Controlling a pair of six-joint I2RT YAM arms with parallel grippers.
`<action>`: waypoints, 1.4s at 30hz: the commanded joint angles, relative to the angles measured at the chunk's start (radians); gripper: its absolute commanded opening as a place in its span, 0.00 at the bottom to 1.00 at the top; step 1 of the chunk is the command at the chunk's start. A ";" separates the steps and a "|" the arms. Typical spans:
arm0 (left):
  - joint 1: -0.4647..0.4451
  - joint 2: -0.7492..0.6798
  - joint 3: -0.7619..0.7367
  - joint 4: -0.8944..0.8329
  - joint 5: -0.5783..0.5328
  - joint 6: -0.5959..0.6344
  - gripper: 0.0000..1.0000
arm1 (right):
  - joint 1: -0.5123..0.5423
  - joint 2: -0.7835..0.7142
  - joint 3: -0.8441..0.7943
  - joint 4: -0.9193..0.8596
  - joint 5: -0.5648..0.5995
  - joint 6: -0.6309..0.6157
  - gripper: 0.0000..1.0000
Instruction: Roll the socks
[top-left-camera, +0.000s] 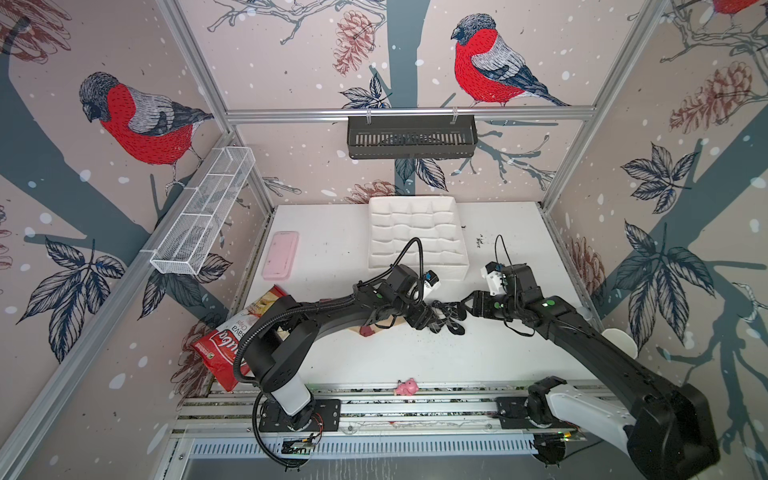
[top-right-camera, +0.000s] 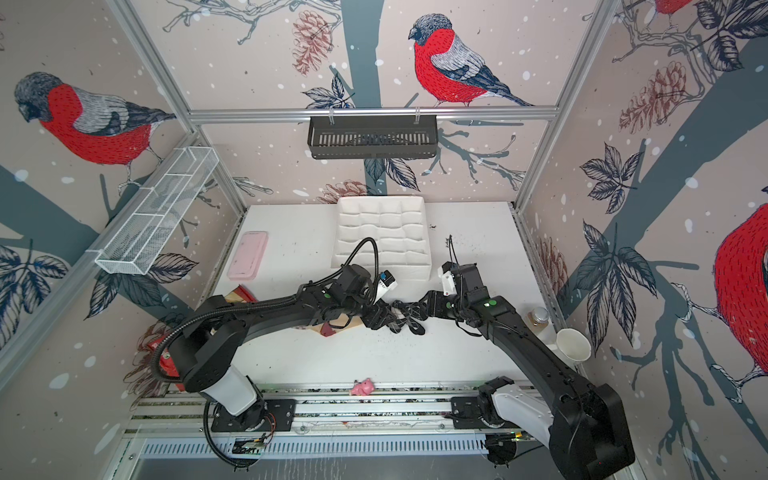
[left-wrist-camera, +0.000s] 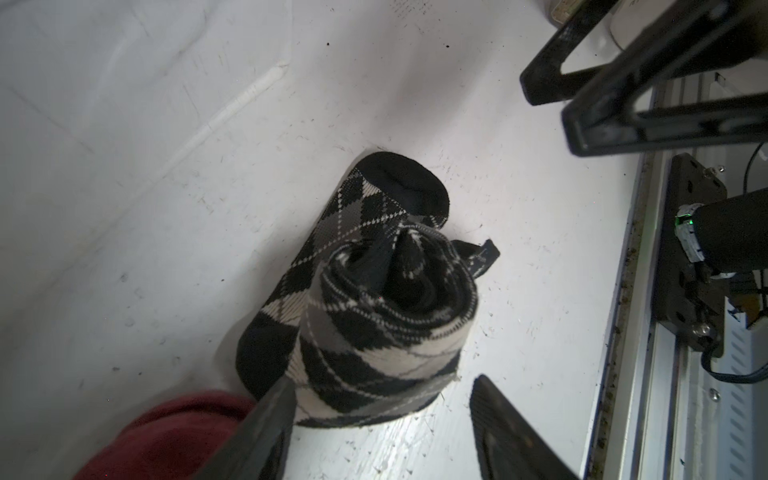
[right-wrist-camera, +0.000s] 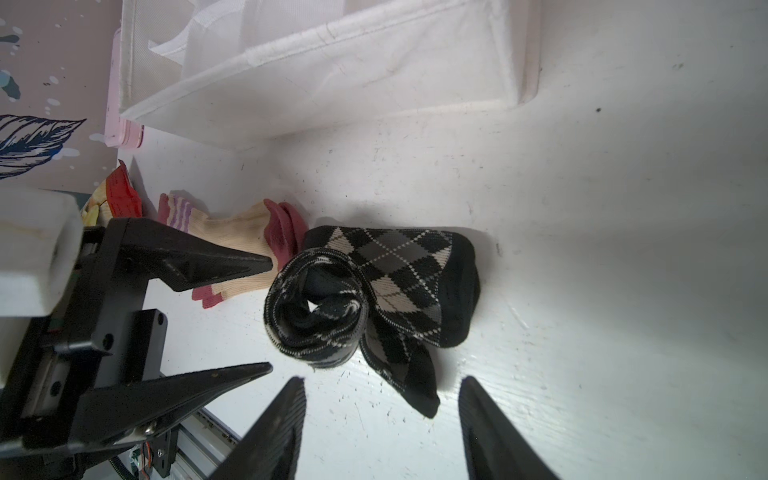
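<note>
The black-grey-white argyle sock (left-wrist-camera: 386, 316) lies mid-table, partly rolled into a coil, with its toe and a loose end sticking out; both top views show it (top-left-camera: 446, 318) (top-right-camera: 405, 318). My left gripper (left-wrist-camera: 384, 380) is open around the coil's near end: one finger rests against the roll's side and the other stands apart. The right wrist view shows this gripper (right-wrist-camera: 270, 313) spread beside the coil (right-wrist-camera: 316, 307). My right gripper (right-wrist-camera: 382, 380) is open and holds nothing, just short of the loose end. The tan sock (right-wrist-camera: 232, 232) with maroon heel lies flat behind the left gripper.
A white divided fabric organiser (top-left-camera: 415, 237) stands at the back. A pink case (top-left-camera: 280, 254) and a red chips bag (top-left-camera: 220, 353) lie at the left. A pink toy (top-left-camera: 406, 387) sits on the front rail. A white mug (top-right-camera: 573, 345) and a jar (top-right-camera: 538, 318) stand at the right edge.
</note>
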 joint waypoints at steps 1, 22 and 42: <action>-0.005 0.023 0.021 0.032 -0.006 0.027 0.69 | 0.002 -0.006 0.004 0.000 0.008 0.013 0.61; -0.016 0.196 0.142 -0.011 0.107 0.045 0.02 | -0.032 -0.042 -0.025 -0.006 0.003 -0.001 0.61; 0.075 0.082 -0.123 0.725 0.557 -0.714 0.00 | -0.049 -0.196 0.004 -0.082 0.038 -0.016 0.59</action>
